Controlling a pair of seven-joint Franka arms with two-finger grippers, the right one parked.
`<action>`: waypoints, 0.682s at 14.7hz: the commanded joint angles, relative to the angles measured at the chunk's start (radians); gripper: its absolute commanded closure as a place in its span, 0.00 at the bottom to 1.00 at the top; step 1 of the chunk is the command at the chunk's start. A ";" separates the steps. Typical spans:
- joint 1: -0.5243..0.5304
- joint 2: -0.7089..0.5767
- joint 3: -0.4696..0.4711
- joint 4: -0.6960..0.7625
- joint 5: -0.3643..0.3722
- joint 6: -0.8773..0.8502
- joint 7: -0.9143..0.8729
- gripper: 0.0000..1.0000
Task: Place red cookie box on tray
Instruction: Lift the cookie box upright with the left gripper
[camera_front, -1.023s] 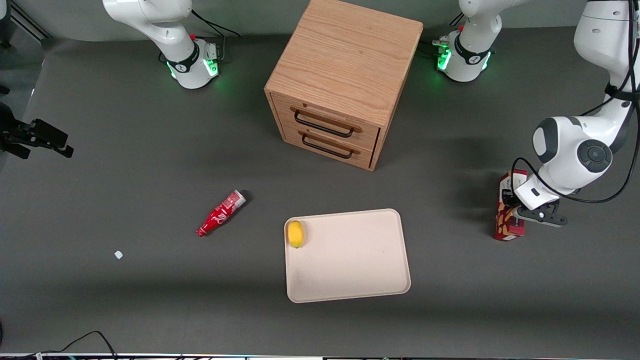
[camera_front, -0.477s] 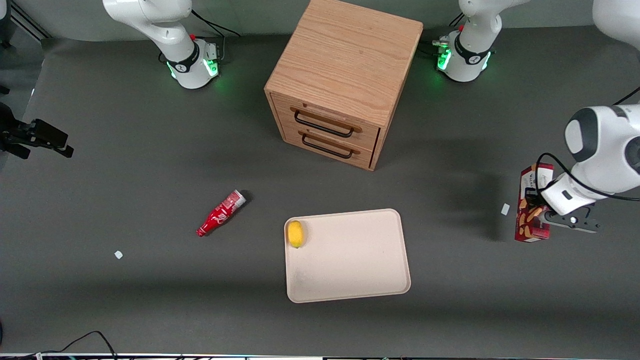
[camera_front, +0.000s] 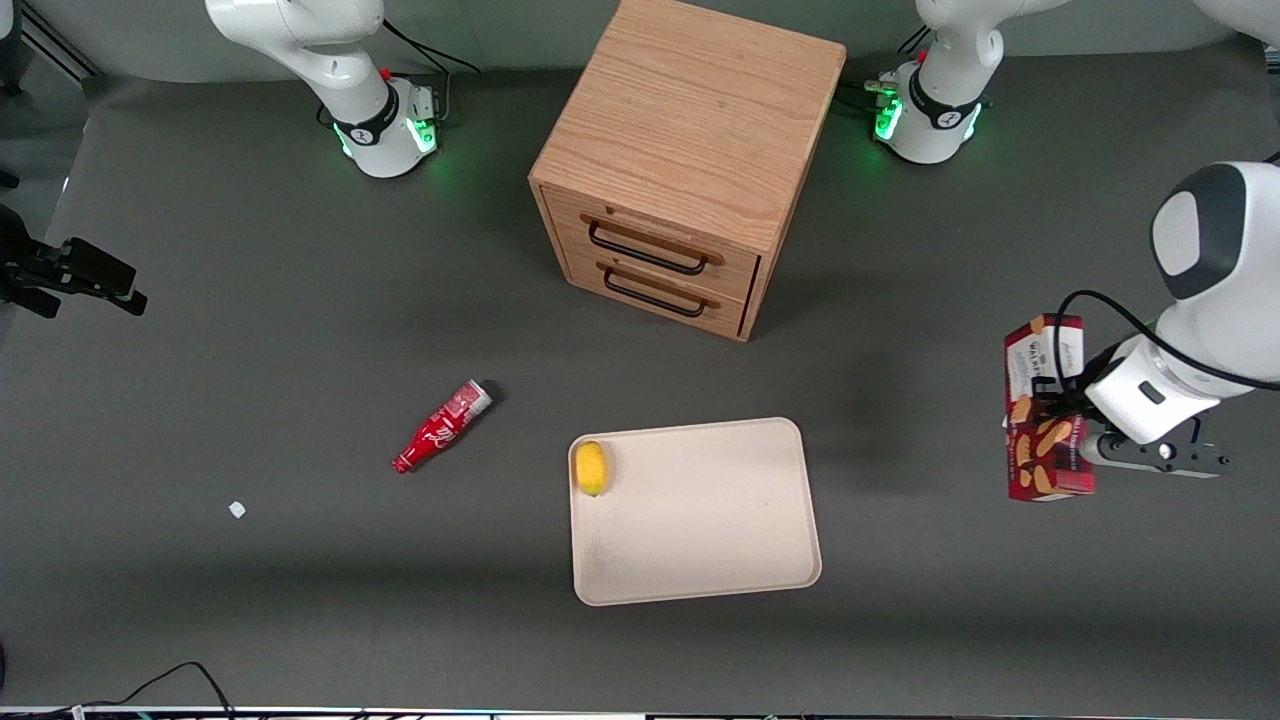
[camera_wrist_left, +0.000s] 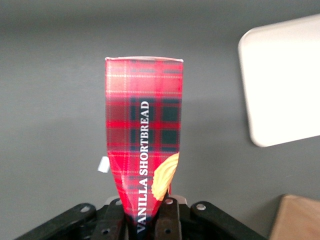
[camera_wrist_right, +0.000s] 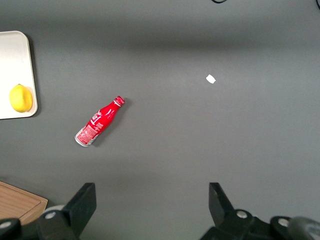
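The red cookie box (camera_front: 1045, 420), dark-red plaid with tan cookie pictures, hangs in the air toward the working arm's end of the table, well clear of the tray. My left gripper (camera_front: 1062, 425) is shut on it. In the left wrist view the box (camera_wrist_left: 144, 135) stands out from between the black fingers (camera_wrist_left: 169, 220), squeezed narrow where they pinch it. The cream tray (camera_front: 720, 540) lies flat near the middle of the table, and two rounded corners of the tray (camera_wrist_left: 282, 85) show in the left wrist view.
A yellow lemon (camera_front: 592, 467) lies on the tray by its rim. A red soda bottle (camera_front: 441, 426) lies on the table toward the parked arm's end. A wooden two-drawer cabinet (camera_front: 690, 150) stands farther from the front camera than the tray. A small white scrap (camera_wrist_left: 103, 164) lies under the box.
The left gripper has lifted the cookie box off the table, swinging it first away from the tray and then a little back. A white scrap shown half a second ago is now covered.
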 joint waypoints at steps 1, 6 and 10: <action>-0.061 0.119 -0.041 0.159 -0.008 -0.051 -0.178 1.00; -0.200 0.298 -0.050 0.317 -0.002 0.032 -0.428 1.00; -0.286 0.395 -0.048 0.321 0.141 0.113 -0.494 1.00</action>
